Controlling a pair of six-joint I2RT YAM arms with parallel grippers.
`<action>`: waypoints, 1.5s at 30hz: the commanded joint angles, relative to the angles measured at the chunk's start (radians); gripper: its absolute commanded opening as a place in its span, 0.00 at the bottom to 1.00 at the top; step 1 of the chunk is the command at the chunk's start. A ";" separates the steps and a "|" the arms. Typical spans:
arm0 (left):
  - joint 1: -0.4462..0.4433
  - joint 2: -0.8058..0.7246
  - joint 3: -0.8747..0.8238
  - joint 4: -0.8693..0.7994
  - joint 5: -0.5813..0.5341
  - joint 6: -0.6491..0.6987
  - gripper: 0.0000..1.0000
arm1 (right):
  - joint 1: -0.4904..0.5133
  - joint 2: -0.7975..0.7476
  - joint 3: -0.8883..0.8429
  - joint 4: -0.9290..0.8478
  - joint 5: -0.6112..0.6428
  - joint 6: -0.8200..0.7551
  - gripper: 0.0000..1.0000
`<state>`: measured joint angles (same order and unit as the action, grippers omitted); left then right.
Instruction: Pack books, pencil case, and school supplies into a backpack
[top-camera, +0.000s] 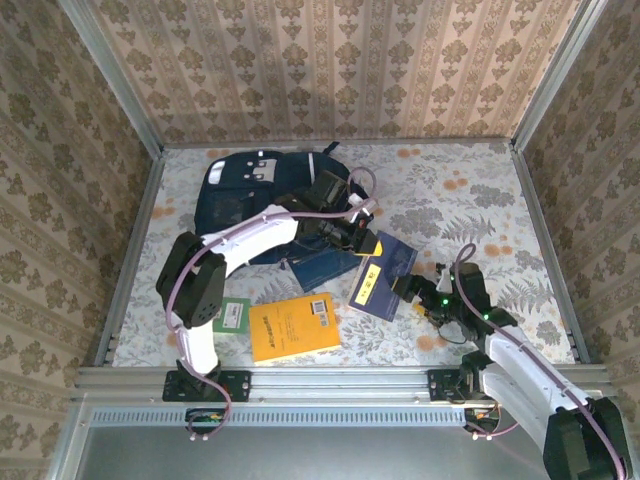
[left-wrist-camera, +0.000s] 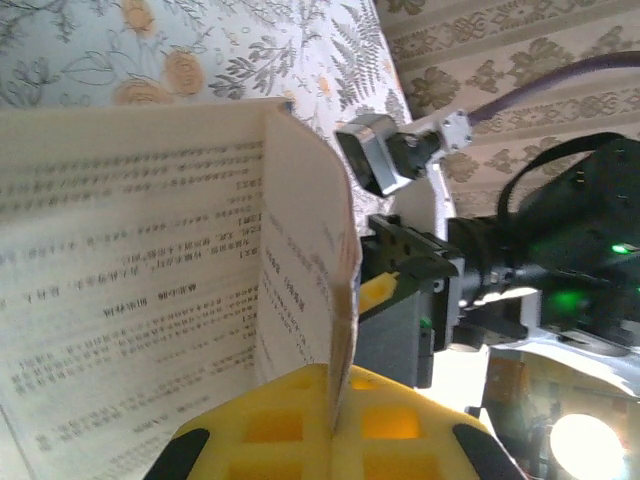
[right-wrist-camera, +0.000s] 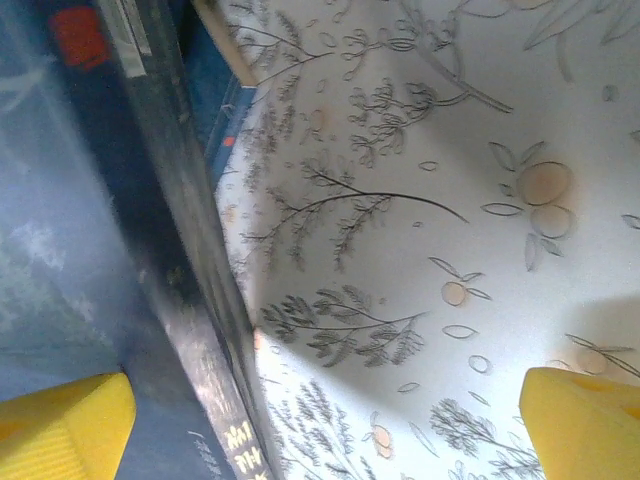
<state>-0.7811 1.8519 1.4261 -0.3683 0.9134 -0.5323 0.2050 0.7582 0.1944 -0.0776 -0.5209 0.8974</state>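
Book pick in progress, mid-desk. Left tool (top-camera: 358, 235) is clamped together on the navy book (top-camera: 388, 272). In the left wrist view its yellow pads (left-wrist-camera: 400, 425) pinch one thin leaf or cover by the edge, with printed white pages (left-wrist-camera: 150, 250) fanned out beside it. So it holds a sheet, not the whole block, probably because the book lies flat and only the edge was reachable.

Right tool (top-camera: 418, 290) sits at the book's near-right side with its fingers wide apart. In the right wrist view one yellow finger (right-wrist-camera: 60, 425) is over the dark cover and the other (right-wrist-camera: 585, 425) over the bare floral desk (right-wrist-camera: 420, 230), with the book's edge running between them and nothing gripped. I read it as propping or steadying the edge so the left tool could bite, though I can't confirm contact.

The backpack (top-camera: 235, 195) lies at the far left of the desk, just behind the left arm. I can't tell from above whether its mouth is open. The second navy book (top-camera: 322, 265) lies partly under the left arm, next to the backpack. The orange-yellow book (top-camera: 293, 328) and the small green-and-white book (top-camera: 233, 315) lie flat near the front edge, not packed. I can't pick out the small supplies.

Judgement: early in the task, with the first book being lifted toward the bag. The risk is that a grip on a single leaf lets the book swing open or tears the page, so a deeper bite on the spine side would be safer.
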 joint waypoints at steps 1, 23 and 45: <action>0.003 -0.028 -0.038 0.079 0.078 -0.059 0.00 | -0.011 -0.003 -0.047 0.300 -0.143 0.086 1.00; 0.006 -0.115 -0.102 0.420 0.177 -0.348 0.00 | -0.010 -0.091 -0.094 0.487 -0.072 0.145 0.59; 0.080 -0.149 -0.052 -0.084 -0.095 0.006 0.93 | -0.010 -0.307 0.042 0.328 -0.108 0.105 0.00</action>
<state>-0.7044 1.7538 1.3655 -0.3904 0.8467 -0.5922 0.1921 0.4656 0.1749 0.2256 -0.5999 1.0237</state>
